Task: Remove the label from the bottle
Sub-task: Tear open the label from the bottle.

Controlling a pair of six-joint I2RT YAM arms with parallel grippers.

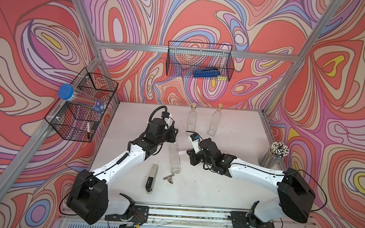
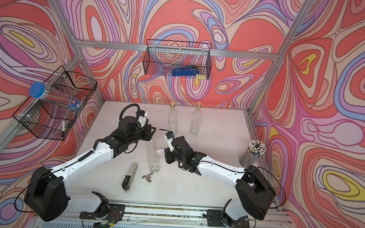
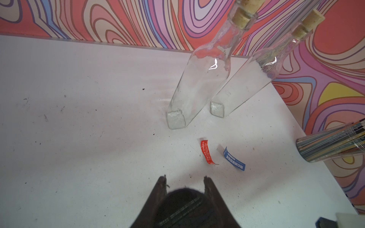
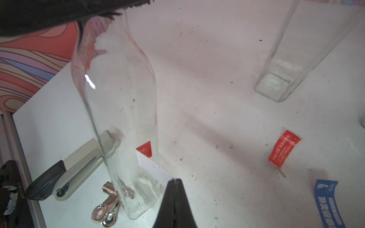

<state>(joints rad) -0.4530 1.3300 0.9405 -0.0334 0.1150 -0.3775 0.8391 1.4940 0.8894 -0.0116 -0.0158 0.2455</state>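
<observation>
Bottle: clear square-sided glass bottle [image 1: 175,160], base down at mid-table between the two arms, neck up under the left gripper [image 1: 172,139].
Left wall: black wire basket [image 1: 82,120] hung on the frame. A clear tube with a blue cap [image 1: 79,99] lies across its rim.
Left fingers: clenched round the bottle's neck. The right wrist view shows the black gripper over the top of the glass.
Stapler: grey and black stapler [image 1: 151,178], flat on the white table [image 1: 227,188], near the bottle's base and not touching it.
Clip: silver metal bulldog clip [image 1: 168,178], just beside the bottle's base.
Label: white paper label with a red corner [image 4: 152,163]. One end is stuck low on the bottle's side. The other end stands off the glass toward the right gripper [image 4: 174,182]. It shows as a white strip in both top views.
Right fingers: pressed flat together, pinching the label's free end.
Back row: two more clear glass corked bottles, one [image 1: 191,118] and its neighbour [image 1: 215,121], upright, near each other and apart from both arms.
Loose strips: red paper strip [image 3: 206,152] and blue paper strip [image 3: 235,159], on the table near those bottles' bases, apart from each other.
Right edge: clear cup of pencils [image 1: 273,157], upright by the frame.
</observation>
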